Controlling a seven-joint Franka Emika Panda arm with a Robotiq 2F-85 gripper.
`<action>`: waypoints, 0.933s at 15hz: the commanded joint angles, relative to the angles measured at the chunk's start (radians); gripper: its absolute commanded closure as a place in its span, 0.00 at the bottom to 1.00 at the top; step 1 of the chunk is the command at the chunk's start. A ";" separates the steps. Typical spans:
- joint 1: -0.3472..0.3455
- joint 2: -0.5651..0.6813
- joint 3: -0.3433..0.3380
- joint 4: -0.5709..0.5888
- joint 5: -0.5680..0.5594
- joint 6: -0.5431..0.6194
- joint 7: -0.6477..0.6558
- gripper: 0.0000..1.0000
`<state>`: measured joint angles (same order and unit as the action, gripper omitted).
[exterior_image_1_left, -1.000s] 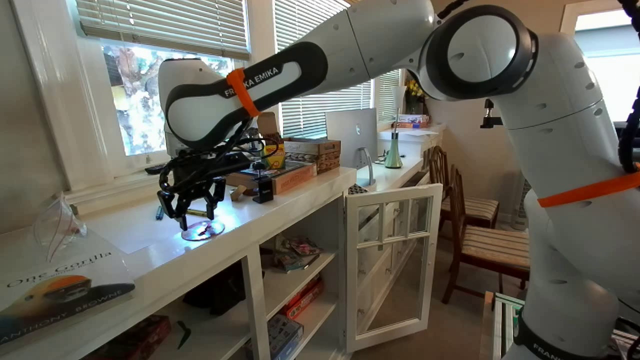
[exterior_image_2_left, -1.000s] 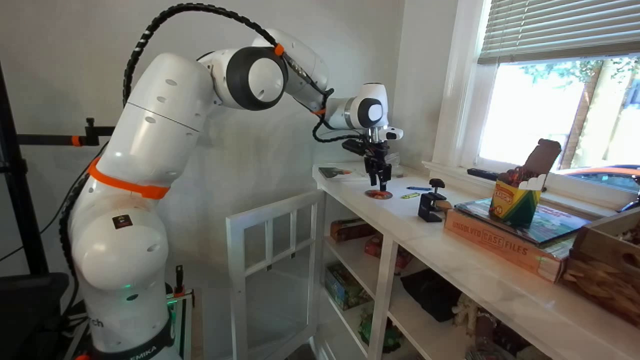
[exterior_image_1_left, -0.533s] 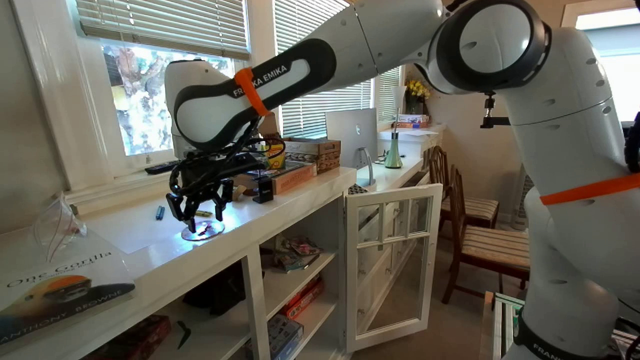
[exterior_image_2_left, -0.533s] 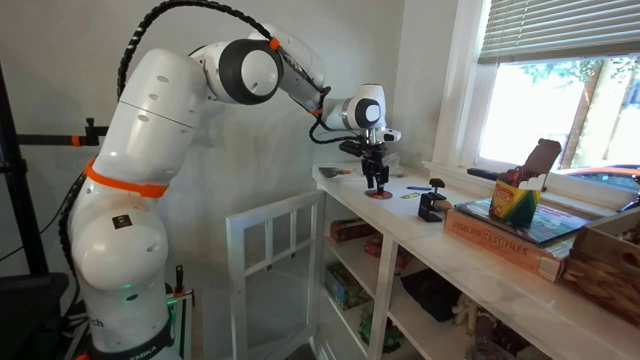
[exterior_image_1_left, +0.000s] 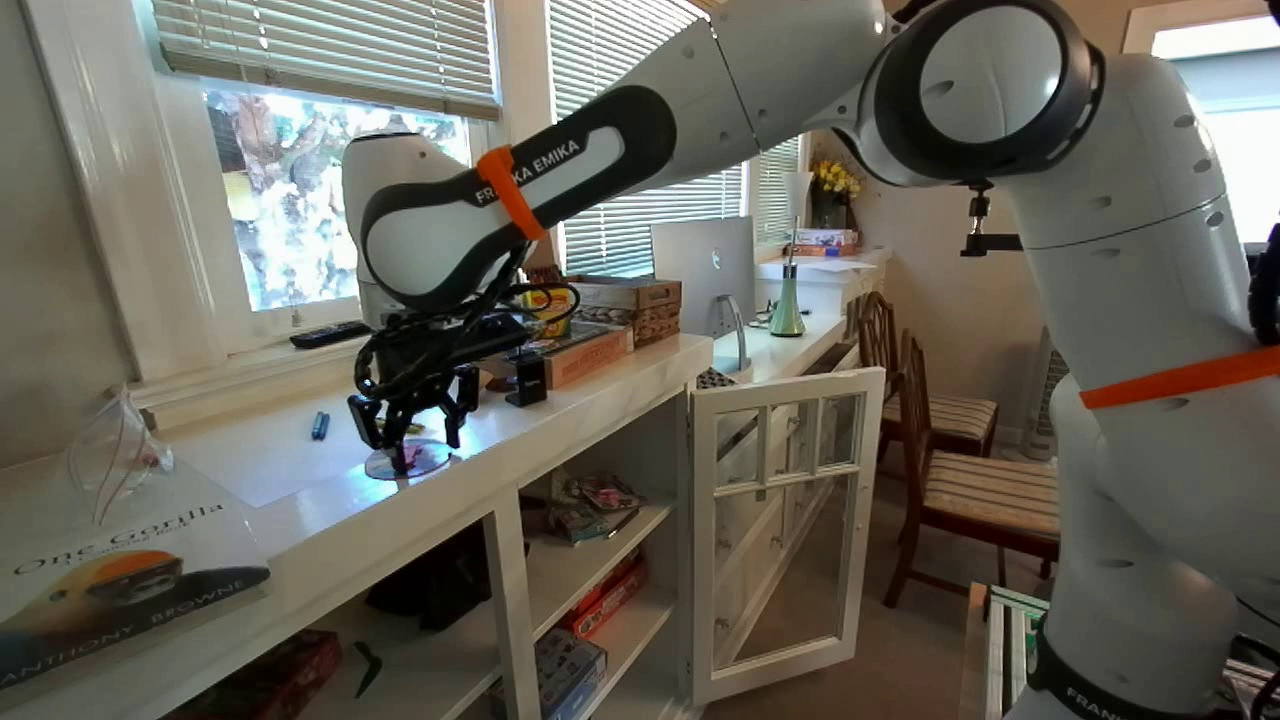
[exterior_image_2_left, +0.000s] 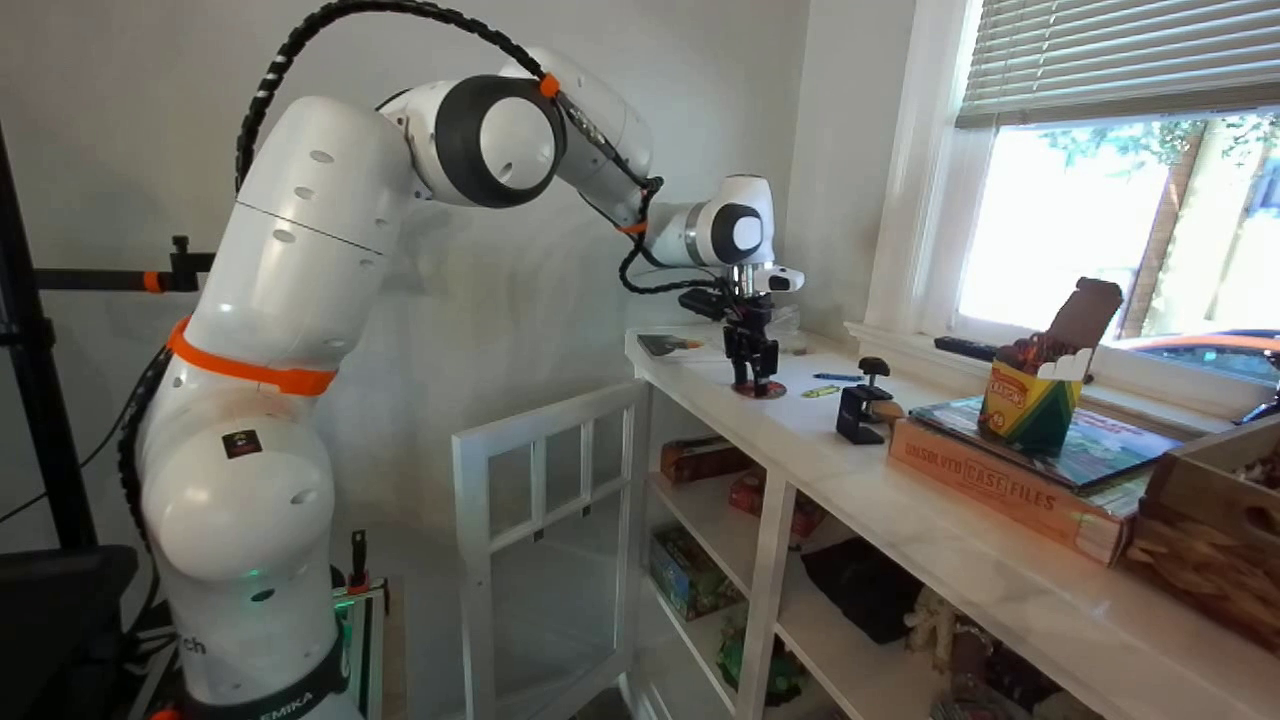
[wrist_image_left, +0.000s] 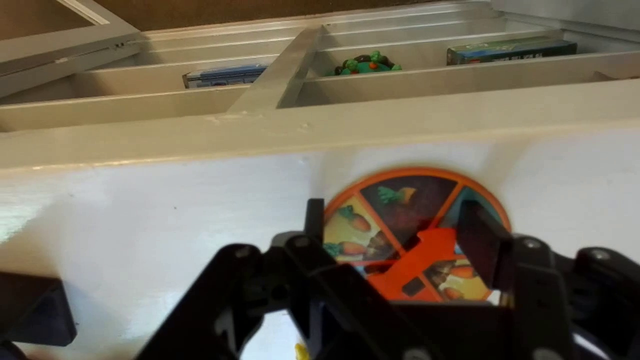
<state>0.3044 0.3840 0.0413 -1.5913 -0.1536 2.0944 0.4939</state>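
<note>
gripper (wrist_image_left: 392, 215), jaws spread wide, stands over a disc (wrist_image_left: 400, 212) whose printed carrots (wrist_image_left: 359, 222) only the wrist view shows.

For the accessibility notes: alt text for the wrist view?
The black tool stands open at a round, orange-rimmed disc with carrot pictures and an orange pointer, lying on a white countertop; contact is unclear. A black object is cut off at lower left. Shelves at the top hold a blue box, a lumpy green item and a green box.
</note>
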 joint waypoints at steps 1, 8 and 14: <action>-0.010 -0.021 0.002 -0.033 -0.010 0.010 0.019 0.29; -0.013 -0.007 0.002 -0.006 -0.012 0.005 0.019 0.30; -0.014 0.011 0.000 0.033 -0.016 0.002 0.020 0.30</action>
<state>0.2918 0.3843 0.0412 -1.5759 -0.1536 2.0951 0.4962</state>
